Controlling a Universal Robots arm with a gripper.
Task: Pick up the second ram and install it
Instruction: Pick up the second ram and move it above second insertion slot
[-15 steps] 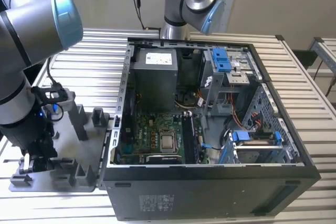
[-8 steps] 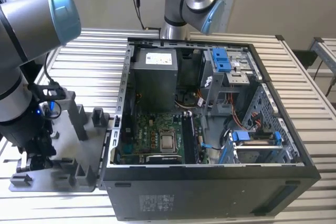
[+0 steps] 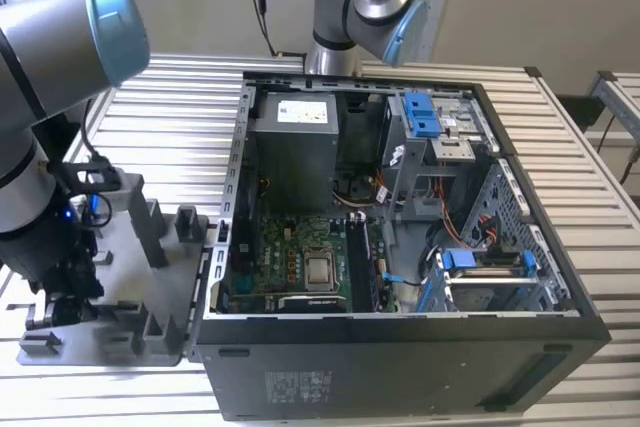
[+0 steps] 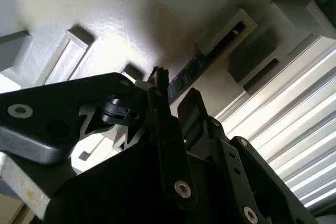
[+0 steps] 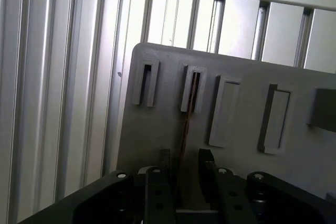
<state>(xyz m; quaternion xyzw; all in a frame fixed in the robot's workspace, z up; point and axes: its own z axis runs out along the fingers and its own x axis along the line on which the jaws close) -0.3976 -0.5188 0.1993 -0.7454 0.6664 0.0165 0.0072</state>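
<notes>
The desk (image 3: 180, 117) is a top of pale ribbed metal slats that run side to side in the exterior view. An open black case (image 3: 400, 372) lies on its side on it, from the middle out to 3 o'clock, with its open face up. At 8 o'clock, just beside the case's wall, a grey plate (image 3: 125, 287) with raised slotted blocks lies flat on the slats. In the first wrist view the plate (image 5: 247, 145) covers the desk (image 5: 52, 87), whose slats show past its rounded corner.

Matt plastic holder (image 5: 157, 129), ribbed metal table (image 5: 52, 77)
</notes>
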